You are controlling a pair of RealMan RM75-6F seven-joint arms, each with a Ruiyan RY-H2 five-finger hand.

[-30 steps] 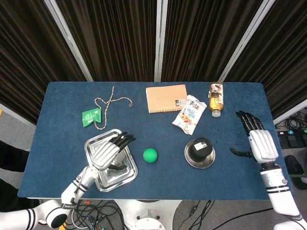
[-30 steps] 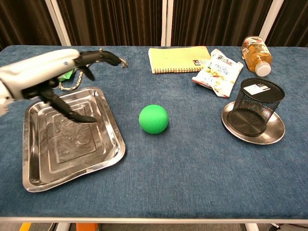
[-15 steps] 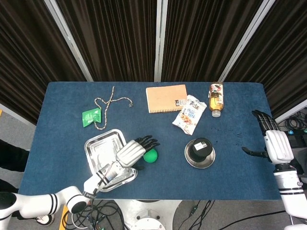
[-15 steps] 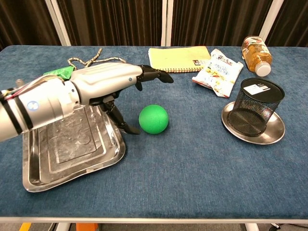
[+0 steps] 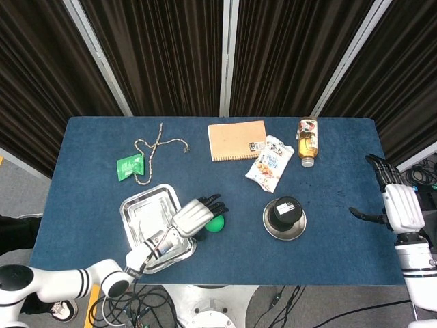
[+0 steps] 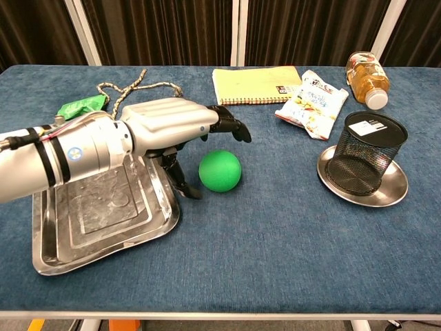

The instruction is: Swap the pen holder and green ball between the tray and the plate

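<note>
The green ball (image 6: 220, 171) (image 5: 216, 225) lies on the blue table between the tray and the plate. My left hand (image 6: 172, 124) (image 5: 194, 216) hovers over the ball's left side, fingers spread above it and thumb low beside it, holding nothing. The square metal tray (image 6: 83, 227) (image 5: 140, 212) lies empty at the left. The black mesh pen holder (image 6: 365, 152) (image 5: 285, 212) stands upside down on the round metal plate (image 6: 393, 189) (image 5: 270, 229). My right hand (image 5: 396, 205) hangs open at the table's right edge, far from the plate; the chest view does not show it.
Along the back lie a notebook (image 6: 256, 85), a snack packet (image 6: 311, 94), a bottle on its side (image 6: 365, 79), a rope (image 6: 127, 88) and a green wrapper (image 6: 81, 105). The tray's right rim sits under my left forearm.
My left hand has swept from over the tray rightward to the green ball and now dips over it. My right hand has drawn back toward the table's right edge.
</note>
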